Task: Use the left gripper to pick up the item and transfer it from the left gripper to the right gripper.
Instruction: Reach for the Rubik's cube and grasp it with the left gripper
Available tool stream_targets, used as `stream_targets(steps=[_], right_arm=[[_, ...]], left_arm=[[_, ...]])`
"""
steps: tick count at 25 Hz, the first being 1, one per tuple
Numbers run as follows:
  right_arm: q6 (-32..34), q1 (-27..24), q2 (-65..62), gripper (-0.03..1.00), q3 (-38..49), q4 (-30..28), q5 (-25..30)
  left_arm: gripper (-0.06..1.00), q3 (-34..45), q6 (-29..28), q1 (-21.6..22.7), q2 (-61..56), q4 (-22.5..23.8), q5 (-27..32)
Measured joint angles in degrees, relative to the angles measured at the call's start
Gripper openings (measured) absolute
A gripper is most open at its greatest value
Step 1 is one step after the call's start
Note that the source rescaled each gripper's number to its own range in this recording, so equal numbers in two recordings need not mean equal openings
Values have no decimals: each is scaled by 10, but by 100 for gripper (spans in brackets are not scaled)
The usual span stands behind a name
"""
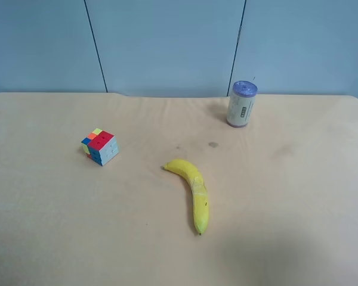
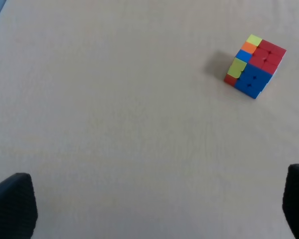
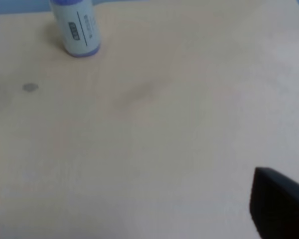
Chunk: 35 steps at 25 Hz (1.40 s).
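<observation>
Puzzle cube (image 1: 100, 146) on table (image 1: 286, 208), can (image 1: 241, 104) label unreadable, left fingers (image 2: 12, 209) apart, right fingers (image 3: 281, 209) apart

Cube (image 1: 100, 147) view-left of banana (image 1: 192, 192); can (image 1: 241, 104) behind, view-right; all on table (image 1: 48, 238).

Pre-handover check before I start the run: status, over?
Left gripper open, empty, cube ahead of it. Right gripper open, empty. Cube on table, untouched. Banana and can stand apart from it.
</observation>
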Motion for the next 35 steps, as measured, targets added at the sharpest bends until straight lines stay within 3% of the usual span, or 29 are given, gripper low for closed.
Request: stream_targets(steps=[9,16,21,28,31,35], right_arm=[[0,0,0,100,0,0,0],[0,0,0,100,0,0,0],[0,0,0,100,0,0,0],[0,0,0,100,0,0,0],[0,0,0,100,0,0,0],[0,0,0,100,0,0,0]], left_arm=[[100,-38,6,0,70,0,1],[100,-154,99,-6,292,0,0],[100,-218,128,-83,456,32,-18],[100,-293,130,-255,685,134,-39],[100,-322,130,-293,773,141,-52],[100,-364,144,-306,873,126,-69]])
